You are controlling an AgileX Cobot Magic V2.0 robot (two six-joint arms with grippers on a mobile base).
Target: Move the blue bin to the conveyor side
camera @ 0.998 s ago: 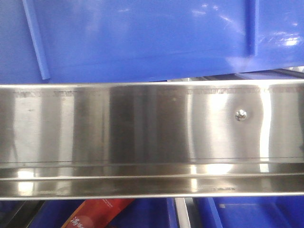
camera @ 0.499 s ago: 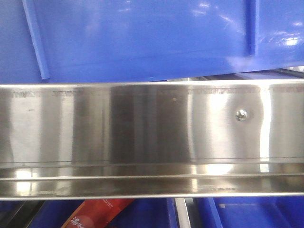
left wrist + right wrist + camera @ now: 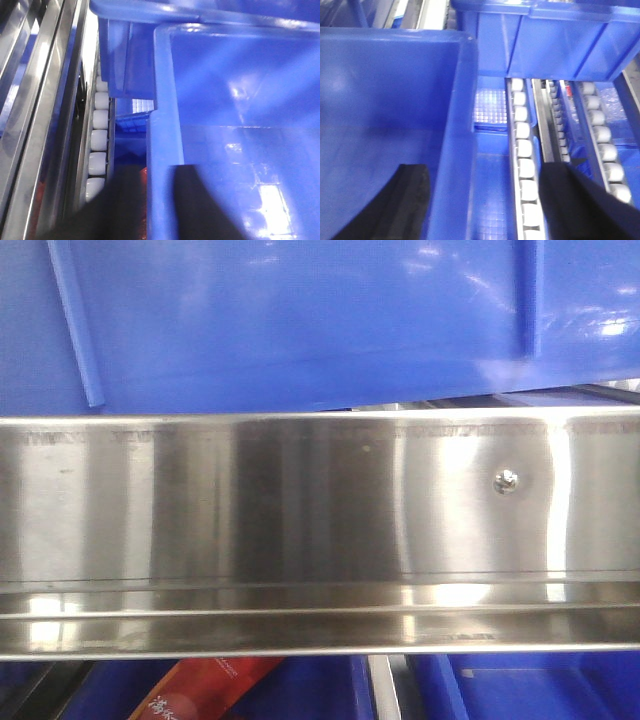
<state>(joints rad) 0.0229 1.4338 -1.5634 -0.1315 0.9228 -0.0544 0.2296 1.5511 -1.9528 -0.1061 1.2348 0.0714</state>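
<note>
The blue bin (image 3: 300,320) fills the top of the front view, its ribbed wall just above a steel rail. In the left wrist view my left gripper (image 3: 160,172) is shut on the blue bin's (image 3: 240,100) rolled rim, one dark finger outside the wall and one inside. In the right wrist view my right gripper (image 3: 485,170) stands open astride the opposite wall of the blue bin (image 3: 380,100): one finger is inside, and the outer finger (image 3: 575,200) is well away from the wall. The conveyor is out of view.
A shiny stainless-steel rail (image 3: 320,520) crosses the front view; below it lie more blue bins (image 3: 520,690) and a red packet (image 3: 200,690). White rollers (image 3: 97,145) (image 3: 522,150) run alongside the bin. Another blue bin (image 3: 535,40) stands close behind, and one sits lower (image 3: 490,200).
</note>
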